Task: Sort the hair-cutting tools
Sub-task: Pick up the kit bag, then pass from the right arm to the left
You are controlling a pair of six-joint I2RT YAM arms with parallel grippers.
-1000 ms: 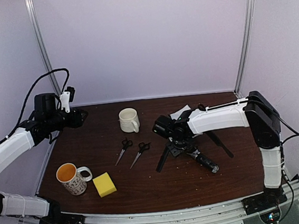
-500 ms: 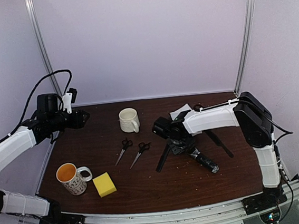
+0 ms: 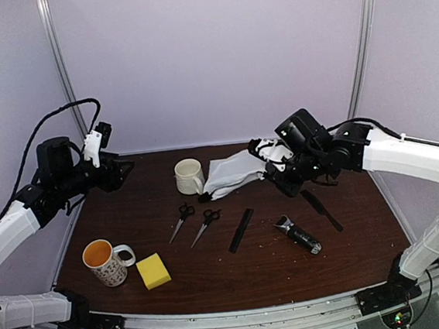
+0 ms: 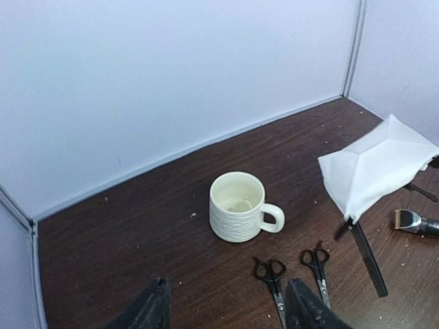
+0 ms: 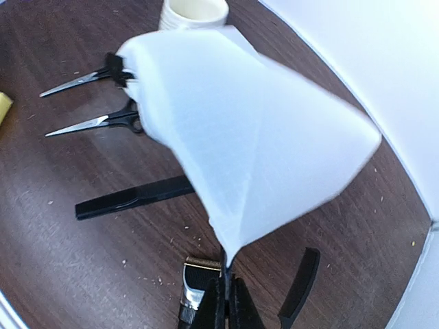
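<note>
right fingers (image 5: 214, 305) pinched on white pouch (image 3: 232, 172) corner, confirmed by right wrist view and top external view; pouch held up off table (image 3: 131, 219). left fingers (image 4: 147, 312) spread wide, empty, per left wrist view. on table: left scissors (image 3: 183, 218), right scissors (image 3: 207, 222), middle comb (image 3: 241, 229), right comb (image 3: 321, 209), clipper (image 3: 298, 235).

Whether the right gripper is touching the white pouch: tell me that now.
Touching. The right wrist view shows the right gripper pinched shut on a corner of the white pouch, with no gap between its fingers and the fabric.
</note>
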